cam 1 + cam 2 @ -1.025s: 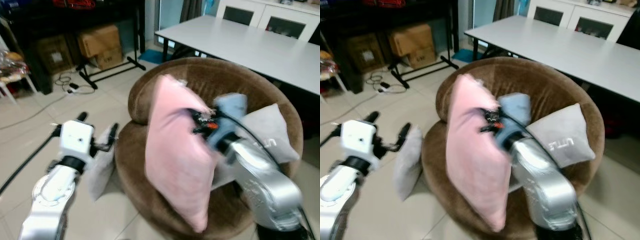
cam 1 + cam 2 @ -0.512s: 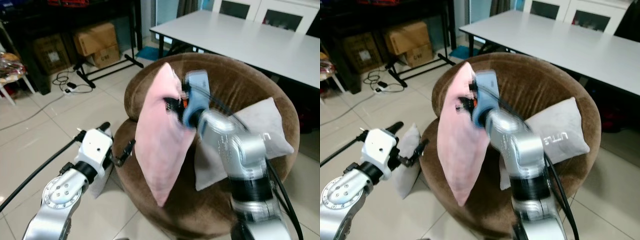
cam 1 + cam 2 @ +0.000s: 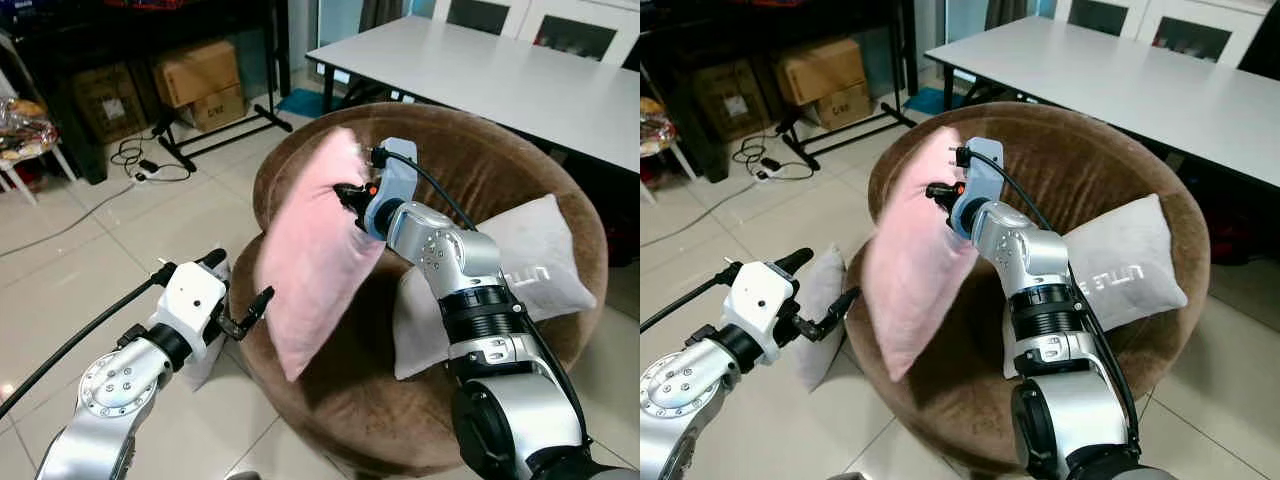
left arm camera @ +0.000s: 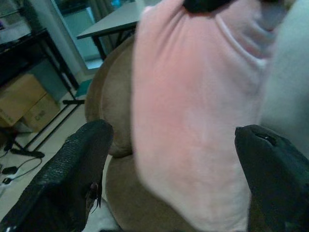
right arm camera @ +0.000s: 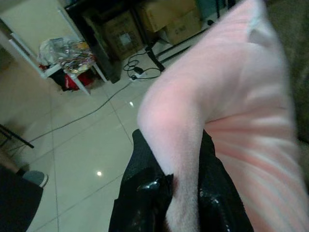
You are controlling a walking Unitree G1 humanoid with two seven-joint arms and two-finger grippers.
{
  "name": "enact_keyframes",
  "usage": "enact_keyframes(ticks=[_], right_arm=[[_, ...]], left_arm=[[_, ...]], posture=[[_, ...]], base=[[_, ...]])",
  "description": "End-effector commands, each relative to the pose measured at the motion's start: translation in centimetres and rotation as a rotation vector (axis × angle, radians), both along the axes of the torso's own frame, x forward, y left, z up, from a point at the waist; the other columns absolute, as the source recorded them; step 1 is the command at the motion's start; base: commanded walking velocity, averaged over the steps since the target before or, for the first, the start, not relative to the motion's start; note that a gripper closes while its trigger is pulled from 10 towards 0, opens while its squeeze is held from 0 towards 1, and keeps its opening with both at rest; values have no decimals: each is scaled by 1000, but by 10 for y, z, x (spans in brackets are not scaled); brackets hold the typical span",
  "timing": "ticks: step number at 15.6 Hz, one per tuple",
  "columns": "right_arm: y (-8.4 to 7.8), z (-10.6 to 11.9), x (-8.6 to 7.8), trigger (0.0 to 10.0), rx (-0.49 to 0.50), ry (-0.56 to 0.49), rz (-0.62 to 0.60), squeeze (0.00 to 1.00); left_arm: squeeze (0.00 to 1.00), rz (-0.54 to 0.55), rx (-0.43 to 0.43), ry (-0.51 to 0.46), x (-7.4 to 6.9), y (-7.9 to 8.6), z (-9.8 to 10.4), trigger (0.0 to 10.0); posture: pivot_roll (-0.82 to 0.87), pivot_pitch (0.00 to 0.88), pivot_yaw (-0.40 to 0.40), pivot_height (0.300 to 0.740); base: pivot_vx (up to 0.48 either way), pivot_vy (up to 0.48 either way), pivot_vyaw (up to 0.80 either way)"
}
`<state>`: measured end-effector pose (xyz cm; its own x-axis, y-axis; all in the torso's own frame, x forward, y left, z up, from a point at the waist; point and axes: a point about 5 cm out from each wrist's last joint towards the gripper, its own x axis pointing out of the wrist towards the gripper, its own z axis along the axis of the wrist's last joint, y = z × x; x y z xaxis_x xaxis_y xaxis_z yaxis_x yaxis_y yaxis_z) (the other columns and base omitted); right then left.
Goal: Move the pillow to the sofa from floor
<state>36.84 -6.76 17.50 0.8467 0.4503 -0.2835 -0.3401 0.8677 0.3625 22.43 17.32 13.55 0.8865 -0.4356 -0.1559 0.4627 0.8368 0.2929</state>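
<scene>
Tiled floor (image 3: 70, 270) at far left, carrying cardboard boxes (image 3: 200, 85) and loose cables (image 3: 135, 160) under dark shelving. Left hand (image 3: 237, 296) held low beside the chair's left flank, fingers spread wide and gripping nothing; fingertips (image 4: 82, 159) seen apart in the left wrist view, facing the pink pillow. Small grey pillow (image 3: 820, 310) on the floor just behind that hand, leaning against the chair base. Round brown sofa chair (image 3: 480, 170) at centre. Pink pillow (image 3: 320, 250) raised off the floor, tilted, hanging over the seat's left front edge, upper corner near the backrest rim. Right hand (image 3: 347, 197) clamped on the pink pillow's upper edge; black fingers (image 5: 149, 188) pinching a fold of fabric in the right wrist view. Grey pillow with white lettering (image 3: 1120, 270) resting on the seat at right, against the backrest. White counter (image 3: 500, 80) behind the chair, upper right.
</scene>
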Motion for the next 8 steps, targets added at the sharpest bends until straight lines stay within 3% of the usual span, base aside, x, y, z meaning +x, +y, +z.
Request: enact_keyframes(ticks=[1, 5, 8], right_arm=[[-1, 22, 0, 10000, 28, -103, 34, 0], [7, 13, -15, 10000, 34, -81, 208, 0], [26, 15, -23, 10000, 90, -48, 289, 0]], left_arm=[[0, 2, -13, -6, 3, -1, 1, 10000], [0, -120, -66, 51, 1, -16, -3, 10000], [0, -198, -91, 109, -11, -15, -3, 10000]], posture=[[-31, 0, -2, 740], [-46, 0, -4, 740], [-43, 0, -24, 740]], base=[[0, 0, 0], [0, 0, 0], [0, 0, 0]])
